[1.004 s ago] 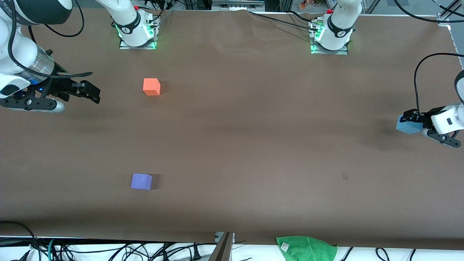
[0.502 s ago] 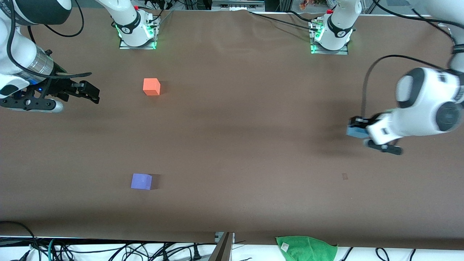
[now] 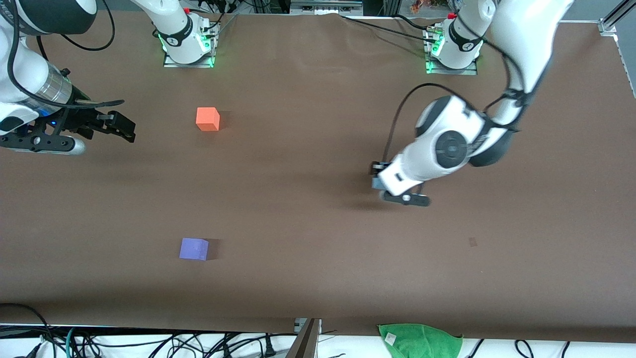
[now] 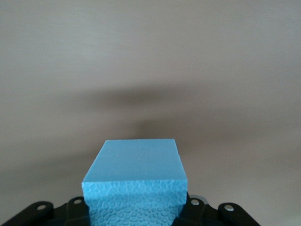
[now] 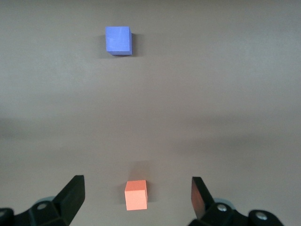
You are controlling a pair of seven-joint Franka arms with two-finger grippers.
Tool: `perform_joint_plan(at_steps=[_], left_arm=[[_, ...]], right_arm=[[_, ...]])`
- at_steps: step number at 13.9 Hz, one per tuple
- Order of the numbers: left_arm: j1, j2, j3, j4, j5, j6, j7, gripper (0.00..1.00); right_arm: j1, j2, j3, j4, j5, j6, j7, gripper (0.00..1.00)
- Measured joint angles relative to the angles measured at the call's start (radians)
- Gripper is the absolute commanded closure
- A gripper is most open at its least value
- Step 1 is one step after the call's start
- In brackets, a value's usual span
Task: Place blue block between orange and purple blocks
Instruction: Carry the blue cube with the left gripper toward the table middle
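1. Since a second ago the left arm has swung in from its end of the table, so the left gripper (image 3: 378,180) now hangs over the middle of the brown table (image 3: 318,278), carrying the blue block (image 3: 376,183) with it.
2. Left gripper is pinching the blue block (image 4: 136,181): a matte foam cube with a smooth top face and a pebbly, dimpled side, black fingers snug against both flanks. It's up off the table with a soft shadow under it.
3. Orange block (image 3: 207,119) sits toward the right arm's end, sharp-edged matte cube, same spot as before.
4. Purple block (image 3: 194,248) is nearer the front camera than the orange one, well apart from it, also unmoved.
5. Right gripper (image 3: 125,128) waits over its end of the table, fingers (image 5: 71,194) spread wide, nothing between them. Its wrist view shows both cubes (image 5: 136,194) (image 5: 118,40) on the bare surface.
6. Crumpled green cloth (image 3: 421,340) lies at the table edge nearest the front camera.
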Motion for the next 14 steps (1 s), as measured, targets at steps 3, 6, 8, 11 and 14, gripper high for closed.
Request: perform_joint_plan(at_steps=[3, 6, 8, 11, 14], left_arm=[[-0.127, 0.111, 0.023, 0.038, 0.000, 0.146, -0.101, 0.72], [-0.262, 0.173, 0.113, 0.057, 0.000, 0.233, -0.171, 0.64], [-0.337, 0.197, 0.173, 0.070, 0.000, 0.269, -0.224, 0.44], [-0.380, 0.217, 0.200, 0.095, 0.000, 0.281, -0.259, 0.00], [-0.375, 0.217, 0.207, 0.118, 0.000, 0.281, -0.259, 0.00]], right_arm=[[-0.007, 0.002, 0.000, 0.000, 0.000, 0.000, 0.000, 0.00], [-0.007, 0.006, 0.000, 0.000, 0.000, 0.000, 0.000, 0.00], [-0.007, 0.007, 0.000, 0.000, 0.000, 0.000, 0.000, 0.00], [-0.008, 0.007, 0.000, 0.000, 0.000, 0.000, 0.000, 0.00], [-0.007, 0.007, 0.000, 0.000, 0.000, 0.000, 0.000, 0.00]])
